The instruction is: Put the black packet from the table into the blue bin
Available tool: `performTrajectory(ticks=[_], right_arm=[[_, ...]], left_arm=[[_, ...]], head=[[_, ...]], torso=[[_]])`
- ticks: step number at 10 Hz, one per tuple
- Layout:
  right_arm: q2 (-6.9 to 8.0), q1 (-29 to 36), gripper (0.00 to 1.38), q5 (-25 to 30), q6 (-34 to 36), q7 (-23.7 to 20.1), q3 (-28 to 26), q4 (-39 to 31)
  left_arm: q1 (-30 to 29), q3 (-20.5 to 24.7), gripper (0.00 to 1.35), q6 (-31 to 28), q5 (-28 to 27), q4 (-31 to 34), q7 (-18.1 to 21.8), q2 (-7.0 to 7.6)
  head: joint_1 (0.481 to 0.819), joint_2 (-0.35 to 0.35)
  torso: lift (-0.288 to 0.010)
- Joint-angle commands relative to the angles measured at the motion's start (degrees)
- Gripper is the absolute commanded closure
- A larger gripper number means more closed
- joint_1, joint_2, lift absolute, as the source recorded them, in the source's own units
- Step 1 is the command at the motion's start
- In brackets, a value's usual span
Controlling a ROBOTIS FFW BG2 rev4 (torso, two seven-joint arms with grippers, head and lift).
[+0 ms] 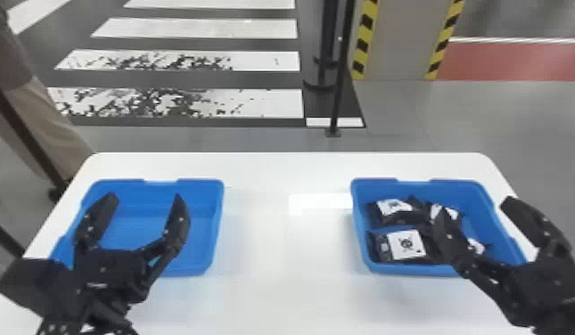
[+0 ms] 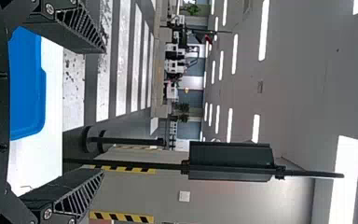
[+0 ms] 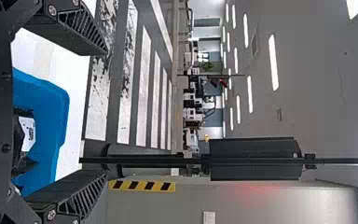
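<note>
Bench (image 1: pixel 277 294): carried two blue bins (image 1: pixel 213 236)
Floor (image 1: pixel 197 28): lay striped beyond
Left end effector (image 1: pixel 144 196), right one (image 1: pixel 475 206): gaped wide, empty
Wrist views: ceiling lights (image 2: pixel 264 30) glowed

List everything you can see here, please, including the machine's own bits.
Table: one, white, before the robot
Left bin: one, blue, on the table
Right bin: one, blue, on the table
Packets: at least four, black with white labels, in the right bin
Floor stripes: several, white, beyond the table
Pillar: one, grey with yellow-black edges, behind the table
Floor patch: one, red, right of the pillar
Posts: several, black, around the table
Ceiling lights: many, white, overhead
Left gripper: one, black, over the left bin
Right gripper: one, black, at the right bin
</note>
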State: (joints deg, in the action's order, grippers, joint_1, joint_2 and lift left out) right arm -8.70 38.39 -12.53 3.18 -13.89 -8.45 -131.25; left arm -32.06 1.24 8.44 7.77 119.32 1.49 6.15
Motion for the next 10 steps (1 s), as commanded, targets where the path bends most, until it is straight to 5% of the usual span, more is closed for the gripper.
performTrajectory(ticks=[1, 10], right_arm=[[0.00, 0.0, 0.12, 0.1, 0.2, 0.0, 0.0, 0.0], [0.09, 0.0, 0.12, 0.3, 0.6, 0.1, 0.0, -0.3]], left_arm=[[0.0, 0.0, 0.12, 0.0, 0.0, 0.0, 0.0, 0.00], [0.3, -0.1, 0.12, -0.4, 0.2, 0.0, 0.0, 0.00]], head=[[0.695, 0.001], [0.695, 0.001]], torso=[[-0.110], [-0.110]])
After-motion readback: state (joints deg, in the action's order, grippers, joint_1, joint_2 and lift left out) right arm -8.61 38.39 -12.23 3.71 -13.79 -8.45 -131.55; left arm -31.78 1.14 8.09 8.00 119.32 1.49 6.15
